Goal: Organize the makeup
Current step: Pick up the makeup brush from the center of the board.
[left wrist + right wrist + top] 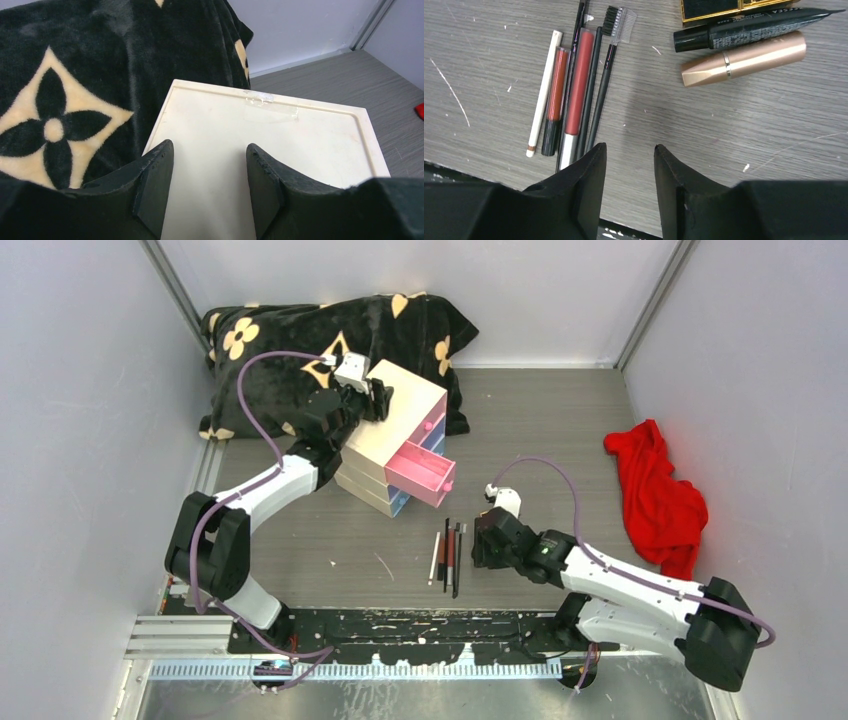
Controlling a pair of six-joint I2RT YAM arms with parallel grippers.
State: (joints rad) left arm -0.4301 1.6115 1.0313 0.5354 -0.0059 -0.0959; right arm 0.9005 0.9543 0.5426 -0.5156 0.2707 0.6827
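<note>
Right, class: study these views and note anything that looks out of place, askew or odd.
The pink drawer juts out of the cream drawer box, which sits at an angle to the table edges. A crumpled red cloth lies at the right, unrelated to makeup. The pencils and brushes lie neatly side by side.

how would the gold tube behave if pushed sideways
The gold tube lies on its side and looks round, so it would probably roll. Its shiny finish suggests a slippery grip. The black tube close beside it might block rolling that way.

Pencils (447, 555) lie beside right gripper (479, 540) (jaws seemingly parted)
</note>
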